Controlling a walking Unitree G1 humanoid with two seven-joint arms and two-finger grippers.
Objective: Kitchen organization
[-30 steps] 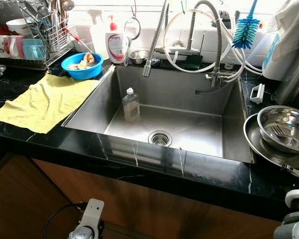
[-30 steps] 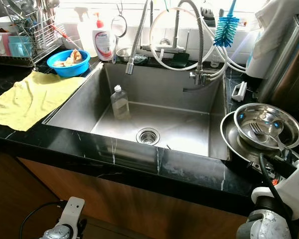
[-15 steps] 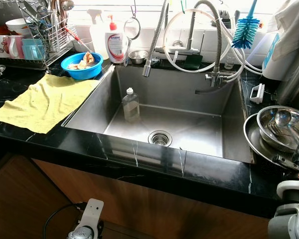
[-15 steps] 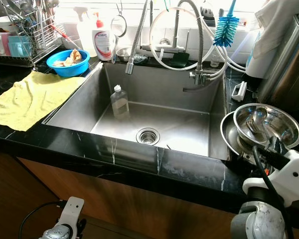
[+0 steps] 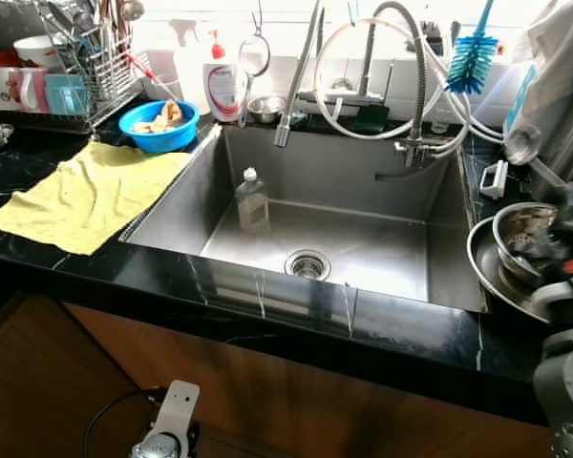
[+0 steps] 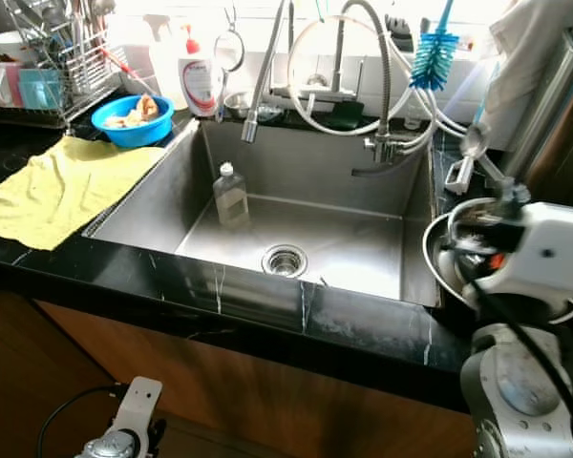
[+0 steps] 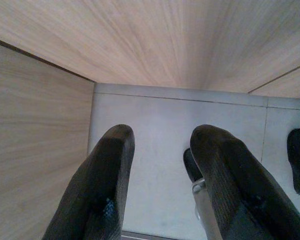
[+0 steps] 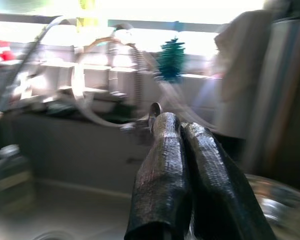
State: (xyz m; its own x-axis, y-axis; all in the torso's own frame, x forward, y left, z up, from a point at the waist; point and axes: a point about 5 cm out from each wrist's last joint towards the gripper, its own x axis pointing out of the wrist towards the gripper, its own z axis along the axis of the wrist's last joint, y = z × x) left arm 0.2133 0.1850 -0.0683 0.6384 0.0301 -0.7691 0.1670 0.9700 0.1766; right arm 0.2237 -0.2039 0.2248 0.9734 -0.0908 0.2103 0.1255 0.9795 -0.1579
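My right gripper [image 6: 508,196] is raised at the right of the sink, above a steel bowl [image 5: 516,250] that sits in a wider steel pan [image 5: 484,277]. It is shut on the handle of a metal spoon [image 5: 522,144], whose bowl points up toward the window. In the right wrist view the two fingers [image 8: 165,150] are pressed together, with the spoon [image 8: 154,109] sticking out past them. My left gripper [image 7: 160,150] hangs idle and open below the counter, over a pale floor.
A deep steel sink [image 5: 363,248] holds a small clear bottle [image 5: 251,199]. A yellow cloth [image 5: 86,191], a blue bowl [image 5: 158,122] and a dish rack [image 5: 76,67] lie to the left. Faucet hoses [image 5: 415,86], a blue brush [image 5: 471,57] and a soap bottle [image 5: 222,81] line the back.
My right arm has come up from the counter's front edge to the steel bowl and lifted the spoon out of it. The left arm has not moved.
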